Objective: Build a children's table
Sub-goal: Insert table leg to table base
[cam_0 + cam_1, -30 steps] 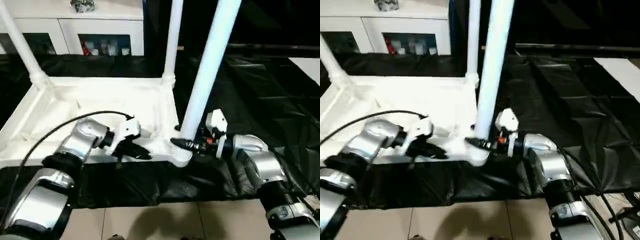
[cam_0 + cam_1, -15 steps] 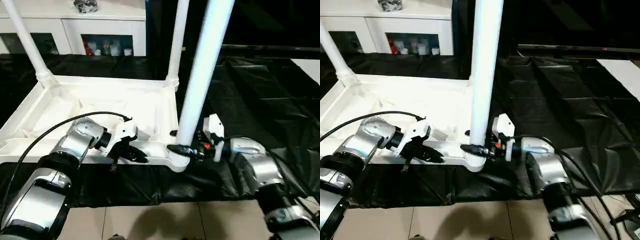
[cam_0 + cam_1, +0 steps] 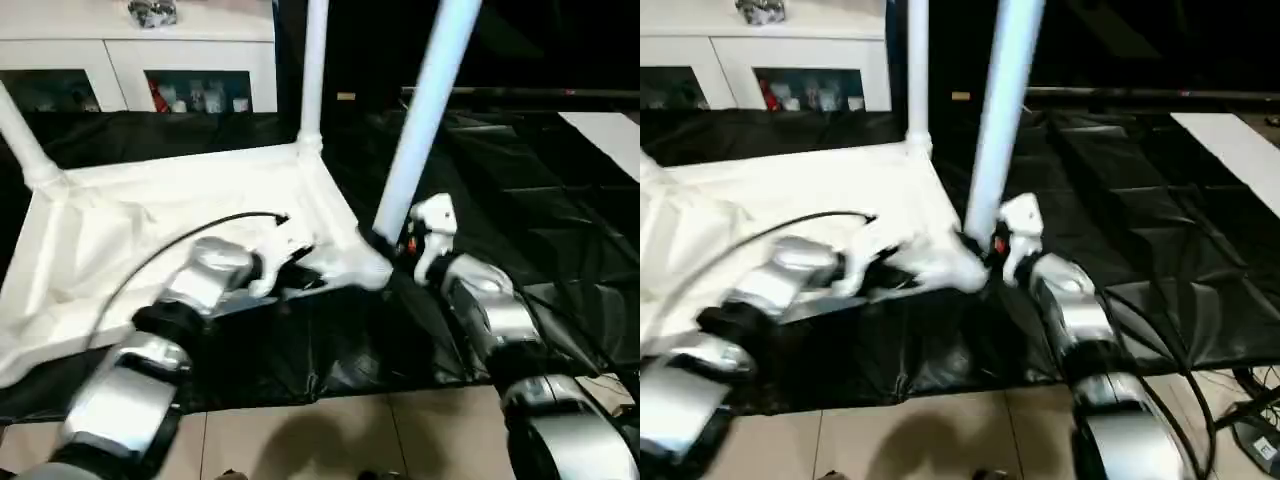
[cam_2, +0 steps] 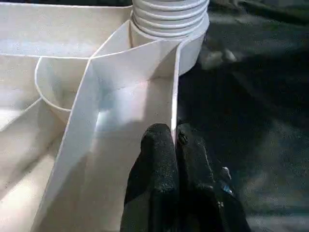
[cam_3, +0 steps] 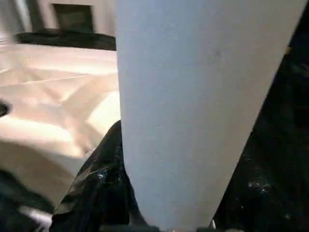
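Left pincer (image 4: 175,145): its two black fingers are pressed together on the thin upright side wall of the tabletop, near the corner socket; in the left eye view it sits at centre frame.
Right pincer (image 3: 383,243): its fingers stand about half apart, clasping the base of a white tube leg just right of centre in the left eye view; in the right wrist view one black finger (image 5: 104,169) lies against the tube.
Held leg (image 3: 425,100): a long white tube rising from the near right corner socket of the tabletop, leaning toward the upper right of the frame.
Tabletop (image 3: 120,215): white plastic, lying upside down with ribs and rim facing up, across the left and centre of the left eye view; it sits skewed in the frame, its left near corner lowest.
Corner socket (image 4: 169,19): round and ridged, in the left wrist view.
Other legs: one white tube (image 3: 313,70) stands upright in the far right corner socket, upper centre; another (image 3: 22,135) leans out of the far left corner, at the upper left edge.
Black sheet (image 3: 520,200): crinkled dark covering under the tabletop, spreading to the right.
White cabinet (image 3: 140,60): glass doors, along the top left of the frame.
Floor (image 3: 330,440): pale tiles along the bottom edge.
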Controlling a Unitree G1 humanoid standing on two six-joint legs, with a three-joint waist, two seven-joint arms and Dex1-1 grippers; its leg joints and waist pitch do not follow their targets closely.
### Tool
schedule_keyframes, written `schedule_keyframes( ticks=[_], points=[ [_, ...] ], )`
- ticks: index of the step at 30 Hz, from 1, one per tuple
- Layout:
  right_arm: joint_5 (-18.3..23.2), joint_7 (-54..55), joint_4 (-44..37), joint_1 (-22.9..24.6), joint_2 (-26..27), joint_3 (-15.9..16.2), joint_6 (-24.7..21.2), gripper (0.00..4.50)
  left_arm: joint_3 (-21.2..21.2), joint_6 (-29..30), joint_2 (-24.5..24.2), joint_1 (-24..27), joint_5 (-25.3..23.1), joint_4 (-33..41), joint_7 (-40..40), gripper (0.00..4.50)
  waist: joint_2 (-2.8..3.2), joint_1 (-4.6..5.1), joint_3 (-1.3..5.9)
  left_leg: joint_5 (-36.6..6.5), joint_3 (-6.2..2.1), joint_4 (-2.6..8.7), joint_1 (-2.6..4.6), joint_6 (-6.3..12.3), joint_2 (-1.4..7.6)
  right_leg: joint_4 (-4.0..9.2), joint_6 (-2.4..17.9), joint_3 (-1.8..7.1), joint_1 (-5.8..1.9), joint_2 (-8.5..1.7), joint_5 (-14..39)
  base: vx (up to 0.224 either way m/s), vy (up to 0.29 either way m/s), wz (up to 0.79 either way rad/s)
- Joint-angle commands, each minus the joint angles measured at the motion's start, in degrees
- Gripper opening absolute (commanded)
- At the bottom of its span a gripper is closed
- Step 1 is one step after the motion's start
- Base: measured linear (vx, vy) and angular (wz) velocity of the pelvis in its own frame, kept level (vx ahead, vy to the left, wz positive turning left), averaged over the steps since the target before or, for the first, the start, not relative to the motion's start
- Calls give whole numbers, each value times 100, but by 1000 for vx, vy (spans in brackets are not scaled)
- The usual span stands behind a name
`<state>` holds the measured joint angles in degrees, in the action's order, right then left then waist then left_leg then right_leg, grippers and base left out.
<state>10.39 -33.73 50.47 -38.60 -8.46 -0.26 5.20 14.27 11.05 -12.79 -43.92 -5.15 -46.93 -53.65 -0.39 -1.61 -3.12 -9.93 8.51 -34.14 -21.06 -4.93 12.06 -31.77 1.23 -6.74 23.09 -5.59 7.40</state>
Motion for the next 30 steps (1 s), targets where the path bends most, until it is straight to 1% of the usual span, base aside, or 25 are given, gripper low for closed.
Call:
schedule_keyframes(
  ticks=[1,2,3,4,5,8,9,11,12,13,15,16,17,18,20,21,22,23,25,27,28,29,30],
  points=[
    [-140,4,519,216,152,160,-342,188,-372,-53,73,-220,201,605,299,0,26,7,405,-2080,41,482,61,177,90,361,1014,223,-258,-287,2357,0,0,0],
    [-178,69,619,174,192,158,-343,188,-323,-36,90,-158,199,683,268,0,10,2,412,-1918,59,474,41,220,87,327,1092,242,-275,-282,2143,54,-16,2],
    [-208,156,722,127,244,142,-350,188,-256,-68,99,-93,173,740,254,0,5,-6,435,-1727,73,455,33,253,88,275,1174,268,-282,-289,1901,54,-16,2],
    [-220,200,756,109,260,129,-333,188,-240,-75,100,-76,161,750,262,0,12,-2,424,-1602,75,456,-1,288,80,255,1200,265,-302,-282,1849,0,0,0],
    [-218,239,785,89,281,107,-323,188,-221,-76,96,-60,146,759,264,0,-1,-5,431,-1551,87,446,7,301,80,261,1194,268,-301,-283,1852,0,0,0],
    [-264,351,824,48,328,107,-301,188,-161,-54,68,-12,130,818,204,0,14,-39,439,-1289,98,445,21,322,87,246,1207,278,-317,-284,1747,0,0,0],
    [-285,386,864,25,346,102,-276,188,-145,-18,61,8,126,861,206,0,14,-33,433,-1285,99,451,17,305,92,237,1218,279,-317,-280,1733,0,0,0],
    [-297,370,894,0,371,102,-226,188,-135,0,50,21,128,883,200,0,18,-24,415,-1401,103,454,24,259,92,249,1195,275,-303,-272,1889,0,0,0],
    [-287,353,935,-35,391,91,-179,188,-120,27,36,33,126,918,192,0,32,-10,409,-1542,101,458,36,219,92,270,1150,272,-290,-266,2054,0,0,0],
    [-276,346,964,-58,402,82,-155,188,-109,49,27,42,123,946,189,0,23,-3,403,-1642,97,463,39,190,90,282,1112,269,-290,-265,2182,0,0,0],
    [-268,359,1007,-97,408,71,-119,188,-110,104,24,68,127,1014,186,0,32,7,402,-1700,87,472,39,165,101,280,1098,272,-288,-270,2222,0,0,0],
    [-267,358,1017,-111,406,67,-87,223,-116,121,23,77,130,1039,178,0,19,18,401,-1731,92,471,44,163,98,284,1098,275,-281,-262,2227,0,0,0],
    [-250,329,1026,-129,407,54,-83,223,-115,127,19,82,130,1051,164,0,20,18,403,-1730,93,469,49,166,98,282,1102,277,-278,-263,2223,0,0,0],
    [-264,318,1045,-150,407,34,-50,244,-113,134,10,92,134,1067,154,0,25,24,400,-1733,95,469,46,171,94,283,1102,278,-275,-260,2226,0,0,0],
    [-278,277,1049,-173,395,6,20,244,-105,119,-10,107,139,1069,129,0,36,32,402,-1736,93,469,45,174,97,279,1121,283,-274,-262,2180,0,0,0],
    [-278,277,1049,-173,395,6,20,261,-105,119,-10,107,139,1069,129,0,39,31,415,-1689,95,466,52,176,102,270,1167,288,-275,-262,2078,0,0,0],
    [-268,211,1036,-182,377,-10,70,273,-95,108,-27,119,144,1073,98,0,23,22,442,-1512,104,446,36,185,93,234,1237,302,-297,-267,1802,0,0,0],
    [-267,206,1035,-183,376,-12,71,273,-94,107,-28,120,144,1074,96,0,14,13,461,-1391,105,446,18,213,95,194,1272,305,-321,-259,1609,0,0,0],
    [-237,107,1020,-189,359,-30,84,295,-83,100,-40,126,149,1084,64,0,15,4,450,-1205,131,426,4,325,84,163,1350,313,-300,-241,1357,0,0,0],
    [-219,16,1017,-206,322,-46,120,314,-70,70,-63,126,145,1085,31,0,18,-7,441,-1287,142,425,15,350,82,181,1341,315,-294,-243,1474,0,0,0],
    [-210,-30,1019,-219,298,-54,140,326,-64,48,-80,125,141,1083,14,0,21,-12,436,-1315,143,428,18,347,84,189,1330,317,-288,-247,1536,0,0,0],
    [-203,-80,1019,-234,271,-62,171,326,-61,38,-95,119,140,1070,-11,0,32,-13,435,-1337,143,431,25,340,86,192,1324,315,-286,-243,1569,0,0,0],
    [-203,-80,1019,-234,271,-62,171,337,-61,38,-95,119,140,1070,-11,0,26,-12,434,-1359,143,432,30,320,87,196,1312,317,-283,-241,1600,0,0,0]
  ],
)
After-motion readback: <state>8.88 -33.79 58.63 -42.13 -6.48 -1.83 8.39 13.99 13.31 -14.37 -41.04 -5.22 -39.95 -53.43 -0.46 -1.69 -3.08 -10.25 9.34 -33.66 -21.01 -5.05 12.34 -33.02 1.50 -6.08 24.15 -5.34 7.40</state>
